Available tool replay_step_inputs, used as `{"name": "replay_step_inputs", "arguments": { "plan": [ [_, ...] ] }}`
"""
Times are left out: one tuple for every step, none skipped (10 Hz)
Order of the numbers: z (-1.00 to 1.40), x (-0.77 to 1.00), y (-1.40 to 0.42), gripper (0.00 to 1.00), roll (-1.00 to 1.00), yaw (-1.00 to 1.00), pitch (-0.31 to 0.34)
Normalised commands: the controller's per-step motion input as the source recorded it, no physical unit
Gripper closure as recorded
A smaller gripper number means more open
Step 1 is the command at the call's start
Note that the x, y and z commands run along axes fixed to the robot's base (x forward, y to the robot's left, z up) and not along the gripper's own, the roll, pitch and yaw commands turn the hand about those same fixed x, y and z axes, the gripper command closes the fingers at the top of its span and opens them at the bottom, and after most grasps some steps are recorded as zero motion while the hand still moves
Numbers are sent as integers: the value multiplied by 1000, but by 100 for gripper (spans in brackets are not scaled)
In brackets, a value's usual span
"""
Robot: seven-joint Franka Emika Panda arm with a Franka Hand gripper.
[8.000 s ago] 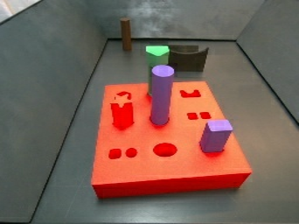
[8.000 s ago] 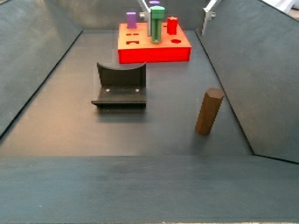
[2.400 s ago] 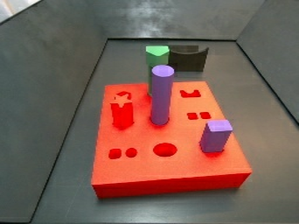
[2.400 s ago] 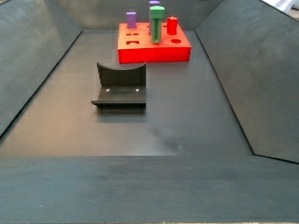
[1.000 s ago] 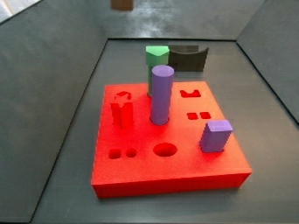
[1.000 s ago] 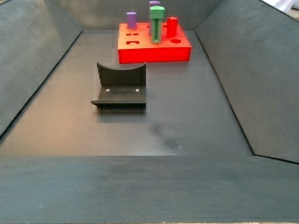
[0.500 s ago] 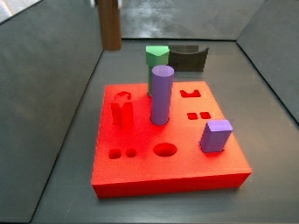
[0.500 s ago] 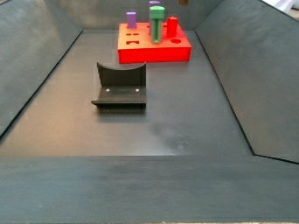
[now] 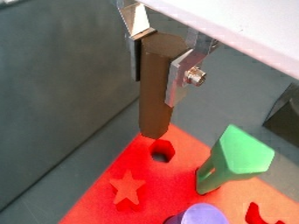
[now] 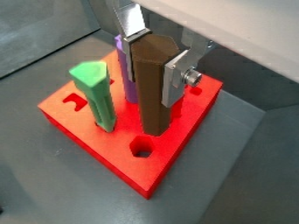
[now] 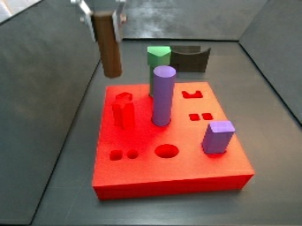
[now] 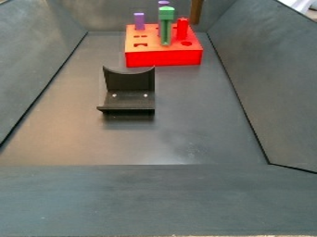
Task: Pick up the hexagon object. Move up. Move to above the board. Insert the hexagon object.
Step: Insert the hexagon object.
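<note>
Hexagon object (image 9: 156, 87) hangs upright above the board (image 10: 82, 118), clamped between the gripper's (image 10: 153, 54) silver fingers (image 10: 177, 77), its lower end just over a small hexagonal hole (image 9: 162, 152) near the board's corner. In a side view the bar (image 11: 109, 44) hovers off the block's far-left corner, around eleven o'clock from the purple cylinder (image 11: 162, 95). By my read the carry over the board is nearly done; next comes lining up the facets and a straight descent. Already seated in the board: the purple cylinder, a green prism (image 10: 93, 94), a red peg (image 11: 123, 114) and a short purple block (image 11: 217, 137). The fixture (image 12: 128, 91) sits well apart, empty.
</note>
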Motion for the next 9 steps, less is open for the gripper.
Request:
{"name": "replay_step_inputs", "arguments": {
  "plan": [
    [-600,129,20,100,0,0,-243],
    [-286,0,17,100,-47,0,-174],
    [0,0,0,100,0,0,-23],
    [-31,0,0,100,0,0,0],
    [-200,71,0,100,17,0,0],
    [-303,180,26,100,20,9,-6],
    [-300,306,17,100,3,0,0],
    [0,0,0,100,-7,0,0],
    [-114,34,0,100,0,0,0]
  ]
}}
